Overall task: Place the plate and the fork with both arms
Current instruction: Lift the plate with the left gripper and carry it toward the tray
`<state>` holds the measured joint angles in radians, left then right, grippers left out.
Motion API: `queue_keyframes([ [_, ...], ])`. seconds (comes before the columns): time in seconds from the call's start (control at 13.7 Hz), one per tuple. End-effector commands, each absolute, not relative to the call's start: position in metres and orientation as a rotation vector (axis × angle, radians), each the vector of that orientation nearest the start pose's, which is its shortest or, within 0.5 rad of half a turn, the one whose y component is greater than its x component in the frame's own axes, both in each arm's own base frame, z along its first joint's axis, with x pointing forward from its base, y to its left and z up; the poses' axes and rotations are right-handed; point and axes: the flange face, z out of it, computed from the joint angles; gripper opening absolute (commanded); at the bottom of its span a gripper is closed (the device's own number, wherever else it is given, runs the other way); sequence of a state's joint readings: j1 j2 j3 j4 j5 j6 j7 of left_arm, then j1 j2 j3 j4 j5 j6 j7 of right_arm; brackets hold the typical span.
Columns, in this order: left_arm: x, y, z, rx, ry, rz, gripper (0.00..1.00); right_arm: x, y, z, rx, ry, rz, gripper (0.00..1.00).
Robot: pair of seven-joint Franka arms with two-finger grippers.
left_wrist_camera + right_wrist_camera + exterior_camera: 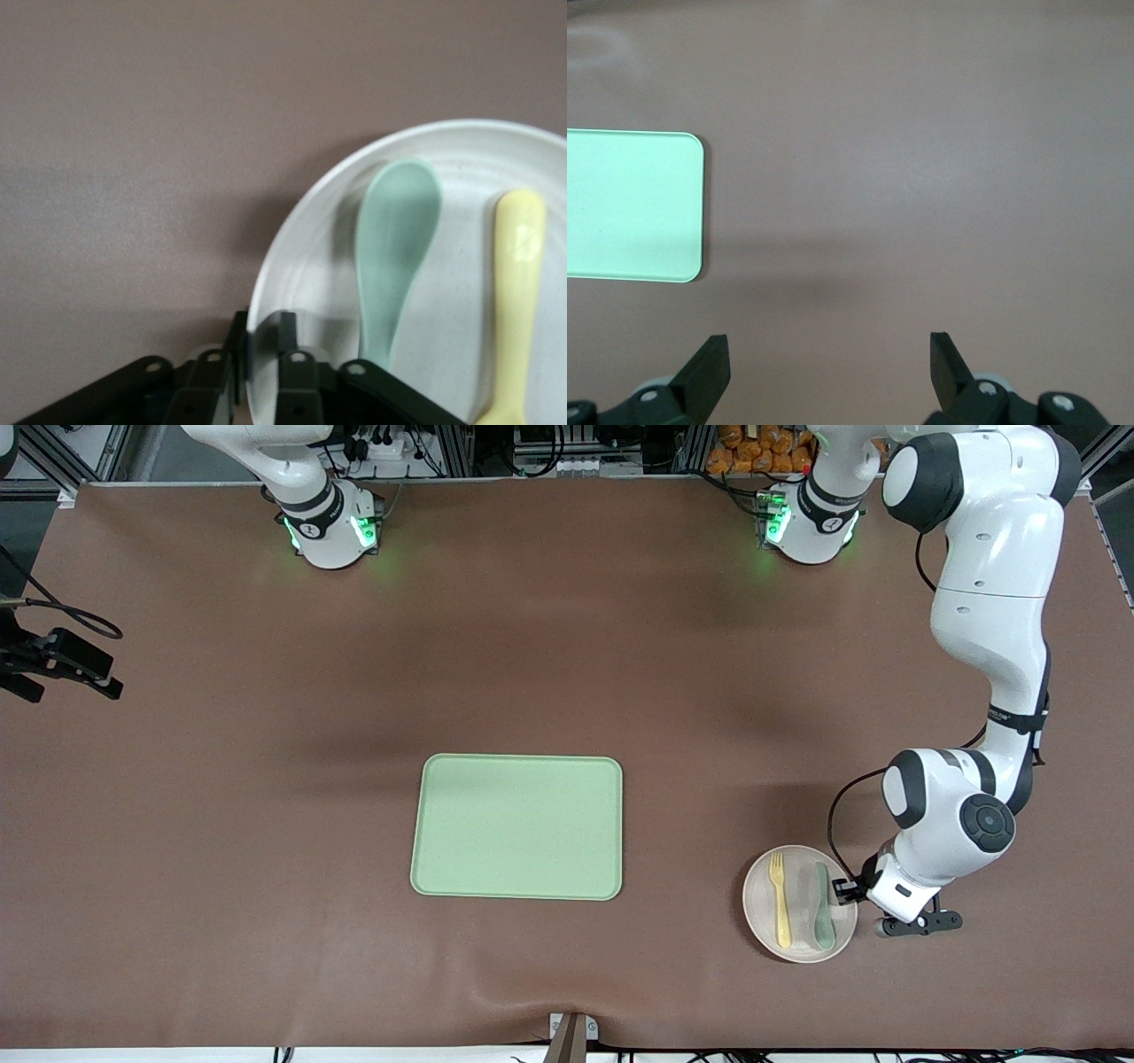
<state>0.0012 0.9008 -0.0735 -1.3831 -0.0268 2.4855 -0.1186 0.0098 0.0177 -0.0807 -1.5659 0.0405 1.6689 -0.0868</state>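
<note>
The pale plate [758,911] lies on the table toward the left arm's end, nearer to the front camera than the tray. On it lies the yellow fork [780,899], with a teal spoon [824,908] beside it. My left gripper [849,890] is at the plate's edge, closing on the rim. In the left wrist view one finger sits inside and one outside the rim of the plate [310,266], close to the spoon [394,239] and the fork [518,292]. My right gripper [828,341] hangs open over bare table, holding nothing; it is at the left edge of the front view.
A rectangular light-green tray [518,825] lies in the middle of the table; two of its corners [629,204] show in the right wrist view. The black gripper juts in at the right arm's end.
</note>
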Motion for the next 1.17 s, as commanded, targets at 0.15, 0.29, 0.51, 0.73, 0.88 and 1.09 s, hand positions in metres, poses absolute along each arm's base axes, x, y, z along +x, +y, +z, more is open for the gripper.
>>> queue_keyframes([
  [0.15, 0.756, -0.035, 0.203, -3.212, -0.166, -0.365, 0.0, 0.569, -0.041, 0.627, -3.097, -0.02, -0.132, 1.0],
  [0.29, 0.757, -0.032, 0.224, -3.233, -0.189, -0.386, 0.0, 0.569, -0.041, 0.627, -3.097, -0.022, -0.13, 1.0],
  [0.51, 0.752, -0.017, 0.258, -3.277, -0.264, -0.408, 0.0, 0.569, -0.041, 0.627, -3.097, -0.02, -0.132, 1.0],
  [0.73, 0.742, -0.006, 0.294, -3.304, -0.288, -0.392, 0.0, 0.569, -0.041, 0.627, -3.097, -0.02, -0.132, 1.0],
  [0.88, 0.726, -0.009, 0.319, -3.296, -0.27, -0.378, 0.0, 0.569, -0.041, 0.627, -3.097, -0.02, -0.132, 1.0],
  [1.09, 0.699, -0.018, 0.364, -3.308, -0.277, -0.351, 0.0, 0.569, -0.041, 0.627, -3.097, -0.022, -0.132, 1.0],
])
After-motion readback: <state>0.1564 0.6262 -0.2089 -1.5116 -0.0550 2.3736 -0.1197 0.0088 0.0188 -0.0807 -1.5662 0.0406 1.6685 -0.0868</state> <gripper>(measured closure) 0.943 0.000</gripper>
